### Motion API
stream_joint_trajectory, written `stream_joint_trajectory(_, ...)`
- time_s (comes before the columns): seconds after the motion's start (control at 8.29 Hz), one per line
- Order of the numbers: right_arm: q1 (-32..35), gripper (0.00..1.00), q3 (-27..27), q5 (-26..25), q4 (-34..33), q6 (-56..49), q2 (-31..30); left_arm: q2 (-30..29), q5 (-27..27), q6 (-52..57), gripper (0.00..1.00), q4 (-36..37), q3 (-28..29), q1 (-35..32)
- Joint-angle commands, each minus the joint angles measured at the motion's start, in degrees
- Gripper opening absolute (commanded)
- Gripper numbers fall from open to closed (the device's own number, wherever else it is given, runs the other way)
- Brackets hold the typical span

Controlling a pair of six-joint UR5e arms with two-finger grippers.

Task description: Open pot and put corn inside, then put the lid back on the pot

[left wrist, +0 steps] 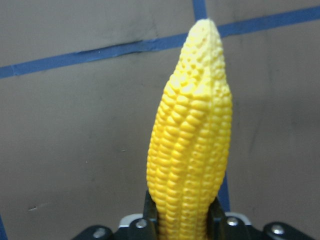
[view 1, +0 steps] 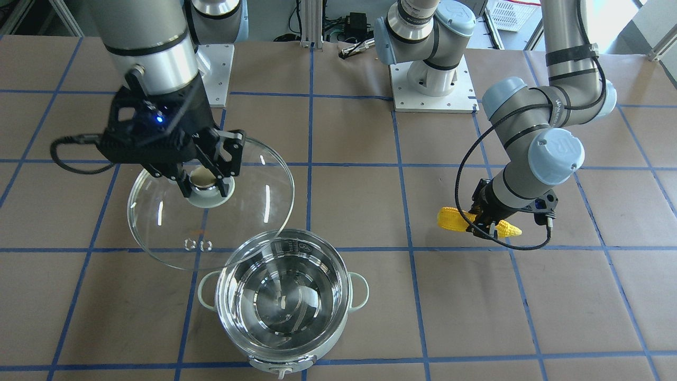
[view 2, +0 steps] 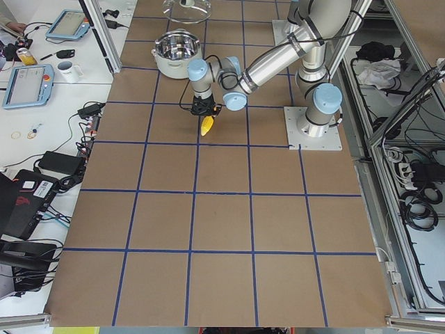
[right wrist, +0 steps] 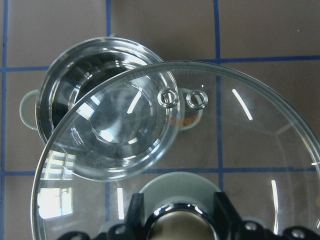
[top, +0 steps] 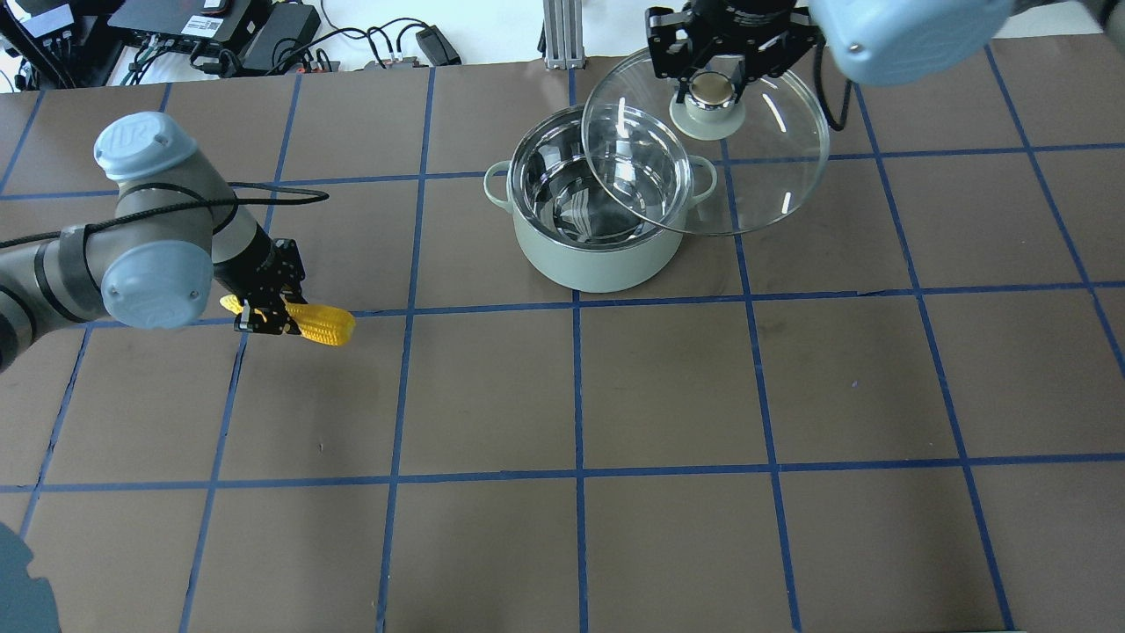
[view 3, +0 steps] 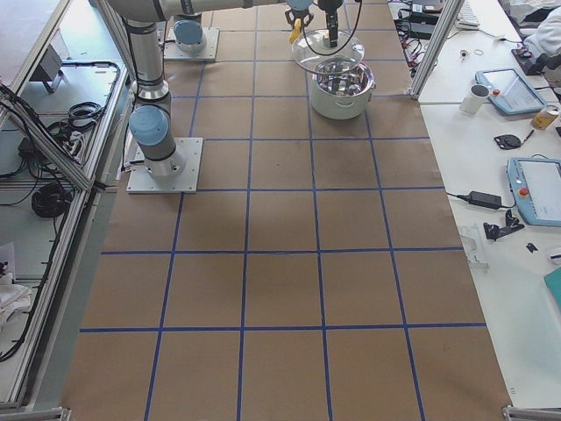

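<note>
Mint-green pot [top: 598,259]: uncovered, at the far middle of the table [top: 615,396]; shiny steel interior exposed.
Glass lid [top: 773,189]: held in the air, offset to the pot's right; its edge overlaps the pot's rim.
Right gripper [top: 714,88]: fingers closed on the lid's gold knob [view 1: 203,177].
Left gripper [top: 268,315]: clamped across the corn's middle, well left of the pot.
Corn [top: 327,324]: yellow, roughly horizontal; contact with the table cannot be determined.

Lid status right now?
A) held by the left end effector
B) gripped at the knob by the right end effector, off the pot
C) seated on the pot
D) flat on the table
B: the right end effector is shut on the knob of the lid, held to one side of the open pot. The left end effector holds the corn.
</note>
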Motion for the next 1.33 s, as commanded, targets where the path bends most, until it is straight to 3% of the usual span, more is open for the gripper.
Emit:
stream_joint_trajectory(0.0, -5.44, 0.26, 8.21, 0.61, 11.79, -4.88, -11.49, 1.08, 0.84, -3.57, 0.0, -14.45, 14.76, -0.19)
stream_joint_trajectory(0.24, -5.89, 0.27, 9.83, 0.61, 11.21, -5.32, -12.67, 0.82, -3.88, -9.11, 0.0, -19.15, 21.56, -3.77)
stream_joint_trajectory(0.6, -6.24, 0.27, 9.83, 0.7, 11.12, -7.52, -12.58, -0.67, -6.01, -21.58, 0.0, -18.81, 29.46, -12.92)
stream_joint_trajectory(0.97, -6.33, 0.27, 9.83, 0.7, 11.12, -8.3, -12.58, -9.96, -8.13, -34.76, 0.0, -18.38, 42.9, -19.77)
stream_joint_trajectory(1.21, -6.33, 0.27, 9.83, 0.79, 11.12, -8.22, -12.58, -14.9, -8.04, -41.44, 0.0, -16.37, 48.46, -23.37)
